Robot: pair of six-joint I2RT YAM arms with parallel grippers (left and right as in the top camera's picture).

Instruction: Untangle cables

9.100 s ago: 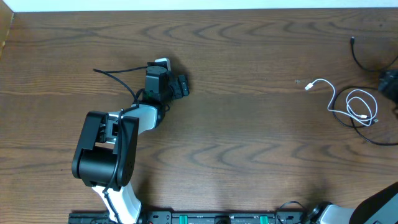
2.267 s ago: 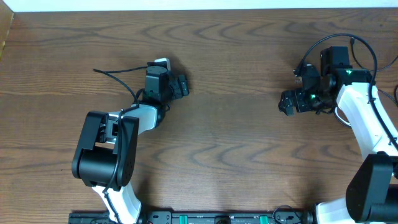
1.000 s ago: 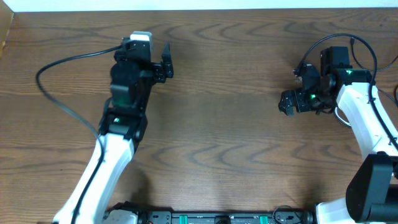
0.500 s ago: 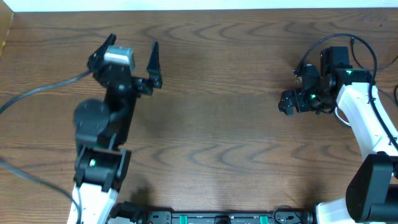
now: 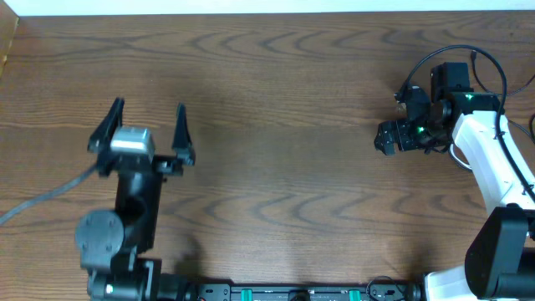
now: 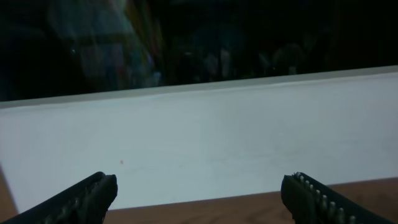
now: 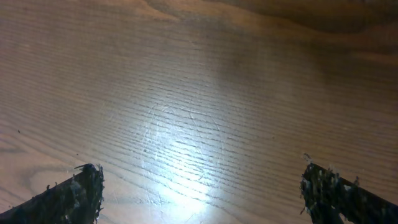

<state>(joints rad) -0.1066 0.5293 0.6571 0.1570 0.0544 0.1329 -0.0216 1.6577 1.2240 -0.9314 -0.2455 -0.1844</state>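
Lying behind R tool [image 5: 382, 139], blk cable [image 5: 474, 56], apart

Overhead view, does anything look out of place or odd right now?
Nothing is spilled or damaged. One oddity: the left tool, jaws wide, sits raised above the table and aims away from it; its own camera shows mostly a white wall.

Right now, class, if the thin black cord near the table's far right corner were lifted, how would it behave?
Probably floppy: the black cord is very thin, so it should sag when lifted. Likely light, sliding easily on the smooth wooden table. Its small plug end might catch; most of it is hidden.
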